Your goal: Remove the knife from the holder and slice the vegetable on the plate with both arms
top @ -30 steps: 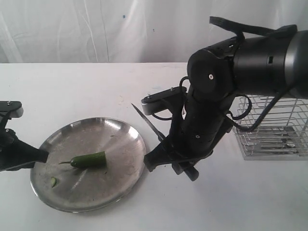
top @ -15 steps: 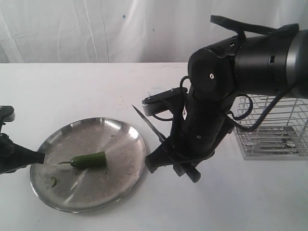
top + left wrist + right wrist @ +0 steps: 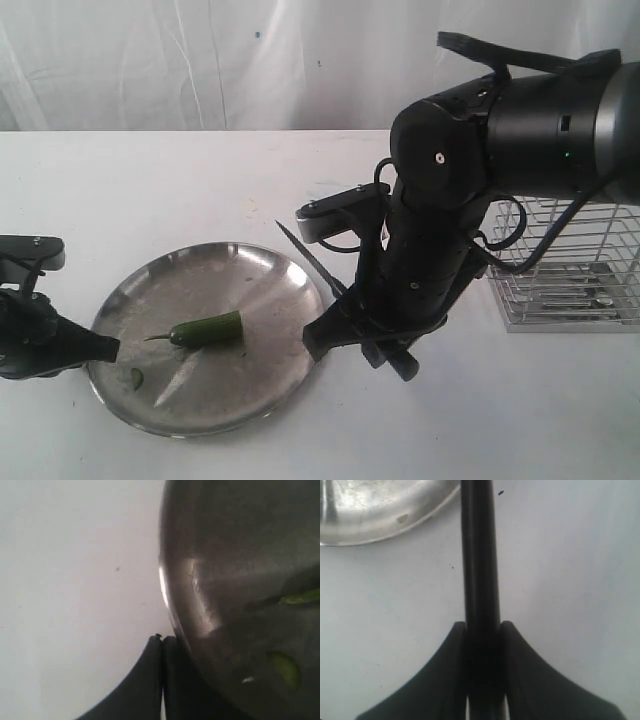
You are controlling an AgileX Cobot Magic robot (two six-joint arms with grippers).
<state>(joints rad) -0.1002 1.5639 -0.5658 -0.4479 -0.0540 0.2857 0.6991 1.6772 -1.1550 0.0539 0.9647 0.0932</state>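
right pincer point(image 3: 481, 627) gripping long dark knife point(image 3: 310, 258), left pincer point(image 3: 161, 641) closed, holding nothing, beside round shiny steel plate point(image 3: 265, 290), small green chili pepper point(image 3: 210, 329) on it

We see a white table point(image 3: 180, 180) filling the lower frame; across the top hangs a creased white backdrop point(image 3: 130, 60), a small dark speck point(image 3: 257, 35) on it left of centre; at the right edge lie slim shiny metal pieces point(image 3: 580, 297), too small to identify.

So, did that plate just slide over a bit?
Yes. The plate has slid right, closer to the holder, which stayed put. The left gripper sits at its rim.
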